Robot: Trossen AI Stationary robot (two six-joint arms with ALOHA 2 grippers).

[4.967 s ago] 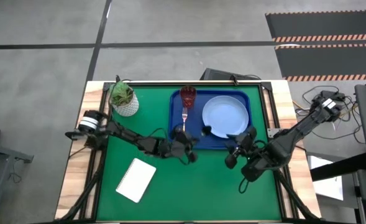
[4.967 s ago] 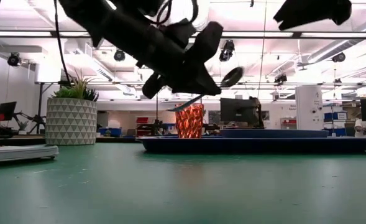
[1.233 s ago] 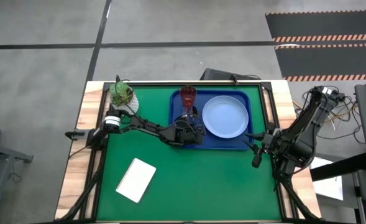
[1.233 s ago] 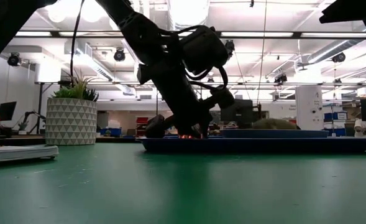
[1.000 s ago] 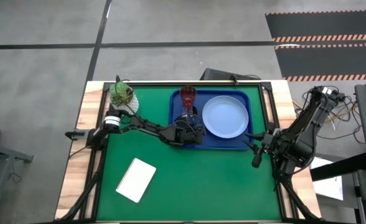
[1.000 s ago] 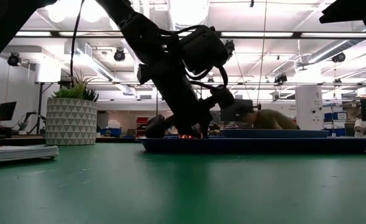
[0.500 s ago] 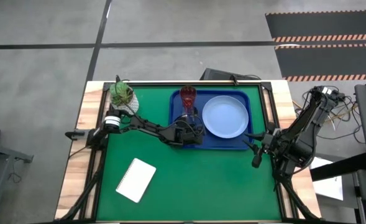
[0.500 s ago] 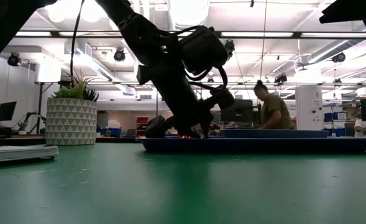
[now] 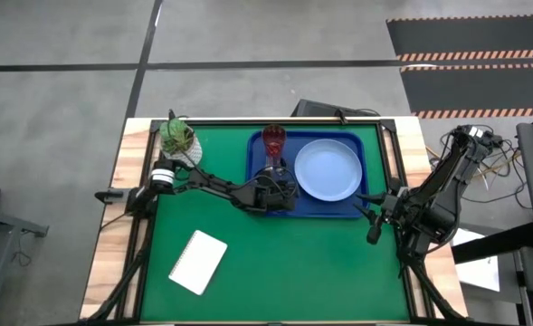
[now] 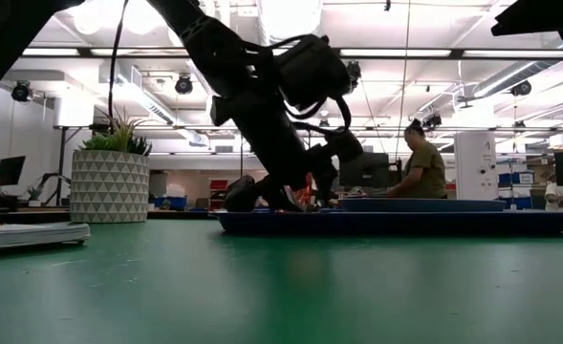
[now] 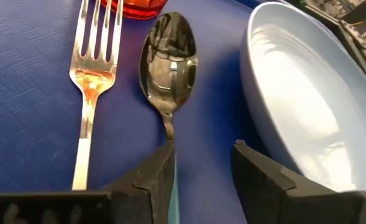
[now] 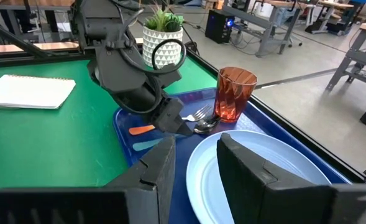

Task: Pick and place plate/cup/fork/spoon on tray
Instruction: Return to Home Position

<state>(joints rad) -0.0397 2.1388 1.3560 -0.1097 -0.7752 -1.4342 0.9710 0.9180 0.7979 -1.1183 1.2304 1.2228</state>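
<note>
The dark-blue tray (image 9: pixel 338 206) lies at the mat's far right. On it rest the light-blue plate (image 9: pixel 328 169), the red cup (image 9: pixel 274 139), the fork (image 11: pixel 92 81) and the spoon (image 11: pixel 168 62), fork and spoon side by side with their heads toward the cup. My left gripper (image 11: pixel 202 152) is low over the tray, open, its fingers on either side of the spoon's teal handle (image 11: pixel 173 180), which lies close along one finger. My right gripper (image 12: pixel 196 146) waits open off the tray's near right corner, with nothing between its fingers. My left gripper is open around the spoon's handle (image 11: pixel 171 146), which lies flat on the tray right beside one finger (image 11: pixel 151 177). Whether that finger touches the handle, I cannot tell.
A white pot with a green plant (image 9: pixel 179 140) stands at the mat's far left. A white notepad (image 9: pixel 198 262) lies near the front left. The green mat between notepad and tray is bare. A person (image 10: pixel 420 162) sits in the room behind the table.
My left gripper has opened over the tray and moved lower and across, and the spoon lies on the tray beside the fork. A person in the room behind has straightened up.
</note>
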